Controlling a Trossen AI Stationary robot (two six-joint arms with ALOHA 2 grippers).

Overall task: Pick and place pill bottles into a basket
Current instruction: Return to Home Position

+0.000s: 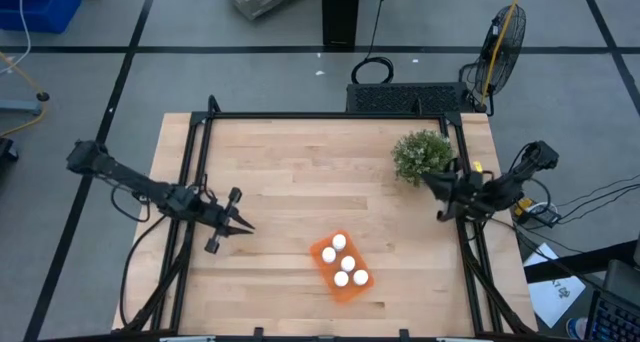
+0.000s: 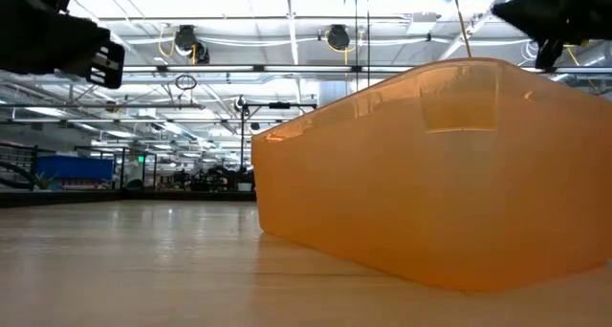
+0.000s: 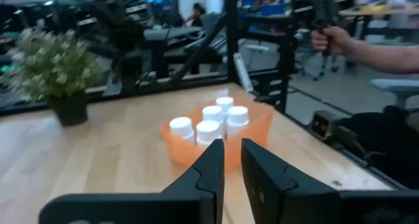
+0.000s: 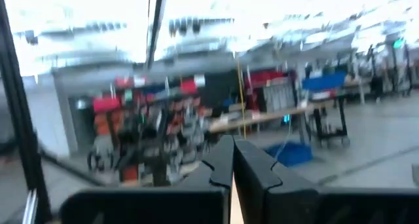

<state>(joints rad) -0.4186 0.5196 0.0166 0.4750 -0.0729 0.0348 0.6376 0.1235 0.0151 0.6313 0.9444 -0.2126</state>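
Note:
The orange basket [image 1: 343,282] sits on the wooden table near its front edge, right of centre. Several white pill bottles [image 1: 339,243] stand upright inside it. The basket [image 3: 262,122] and the bottles [image 3: 211,112] also show in the left wrist view, and the basket's wall [image 2: 430,184] fills the low view. My left gripper [image 1: 247,226] hovers left of the basket, pointing at it, its fingers a narrow gap apart and empty. My right gripper [image 1: 428,180] is shut and empty at the table's right side, beside the plant.
A small green potted plant [image 1: 422,154] stands at the table's far right, next to my right gripper; it also shows in the left wrist view [image 3: 55,67]. A black frame [image 1: 320,117] runs along the table's sides. A person's hand [image 3: 334,37] shows beyond the table.

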